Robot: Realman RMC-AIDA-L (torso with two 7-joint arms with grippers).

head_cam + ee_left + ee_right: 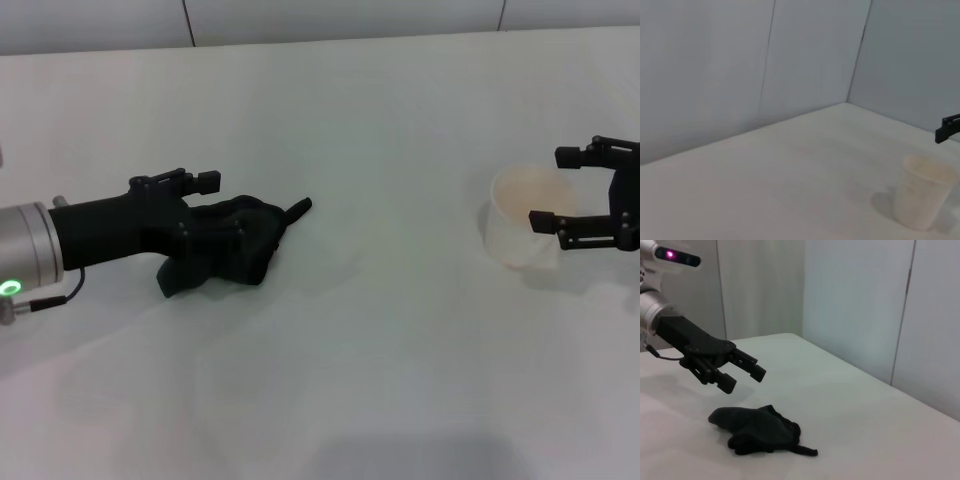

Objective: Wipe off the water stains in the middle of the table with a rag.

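The black rag (245, 245) lies crumpled on the white table (380, 380) left of centre, its pointed corner toward the middle. It also shows in the right wrist view (760, 430). My left gripper (215, 210) hovers open just above the rag; in the right wrist view (745, 381) it is clear of the cloth. No orange-brown blot shows plainly on the tabletop. My right gripper (553, 188) is open at the right, its fingertips above a white plastic cup (522, 232).
The cup also shows in the left wrist view (922, 197), with a right gripper fingertip (947, 127) above it. Its inside has an orange-brown tint. Grey wall panels stand behind the table's far edge (320, 40).
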